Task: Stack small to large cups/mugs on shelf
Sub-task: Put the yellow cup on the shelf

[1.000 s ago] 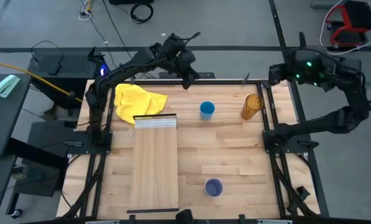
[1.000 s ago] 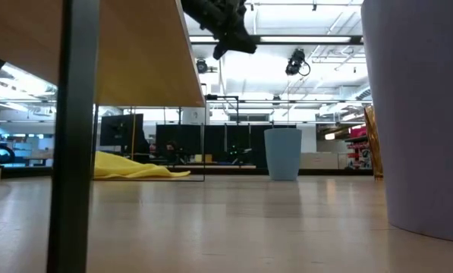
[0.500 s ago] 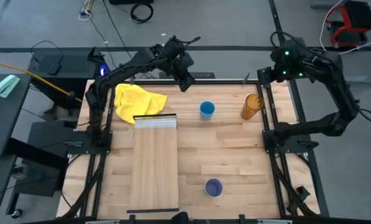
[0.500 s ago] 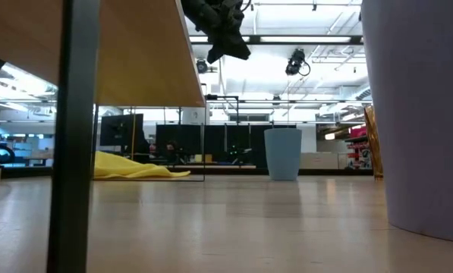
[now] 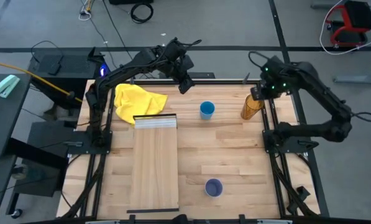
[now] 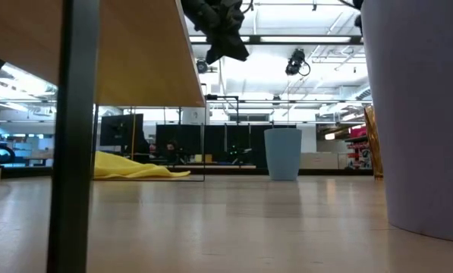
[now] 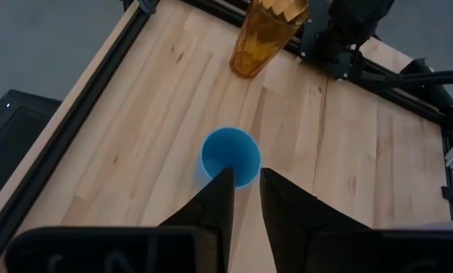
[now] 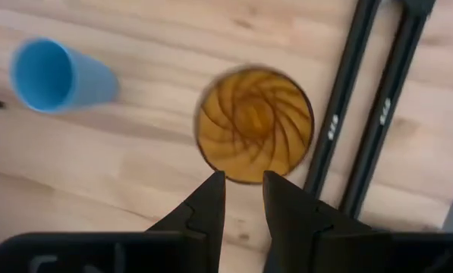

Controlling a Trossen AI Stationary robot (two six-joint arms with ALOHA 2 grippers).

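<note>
Our right tool (image 8: 242, 191) has swung in over the amber cup (image 8: 255, 124) at the surface's far right, fingers slightly parted, empty. We should descend centred, straddling one wall. Left tool (image 7: 245, 186), equally narrow, hovers behind and to the left of the blue cup (image 7: 230, 156).

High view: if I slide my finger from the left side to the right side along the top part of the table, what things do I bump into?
Yellow cloth → left gripper → bright blue cup → amber cup.
</note>
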